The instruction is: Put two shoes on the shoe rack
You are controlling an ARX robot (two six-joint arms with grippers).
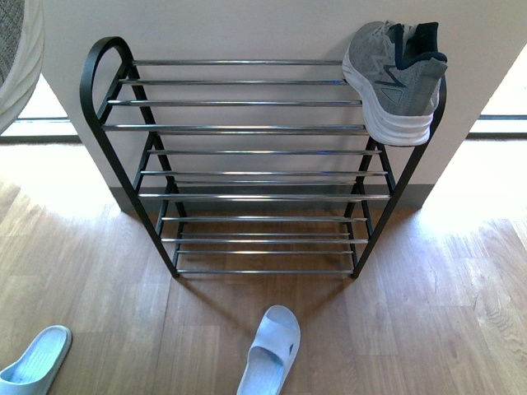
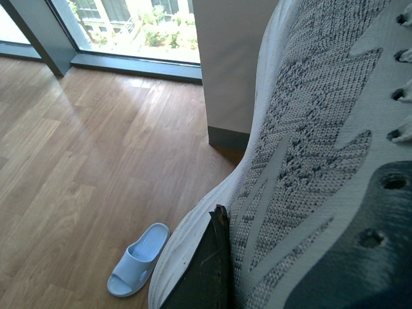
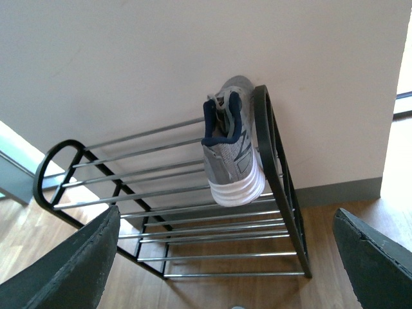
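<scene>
A grey knit sneaker (image 1: 395,78) sits on the shoe rack's (image 1: 247,127) top tier, at its right end. The left gripper's (image 2: 302,193) fingers (image 2: 209,273) clamp a second sneaker (image 2: 302,116) above the wooden floor (image 1: 428,313). The right gripper's (image 3: 225,214) fingers spread wide, holding nothing. A pale blue slide (image 1: 270,350) lies before the rack, its mate (image 1: 34,358) further left.

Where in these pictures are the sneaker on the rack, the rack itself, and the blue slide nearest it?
Sneaker on the rack (image 1: 387,78): front view, grey knit side.
Shoe rack (image 1: 247,127): front view, top-tier front bar.
Blue slide (image 1: 276,333): front view, its strap.
</scene>
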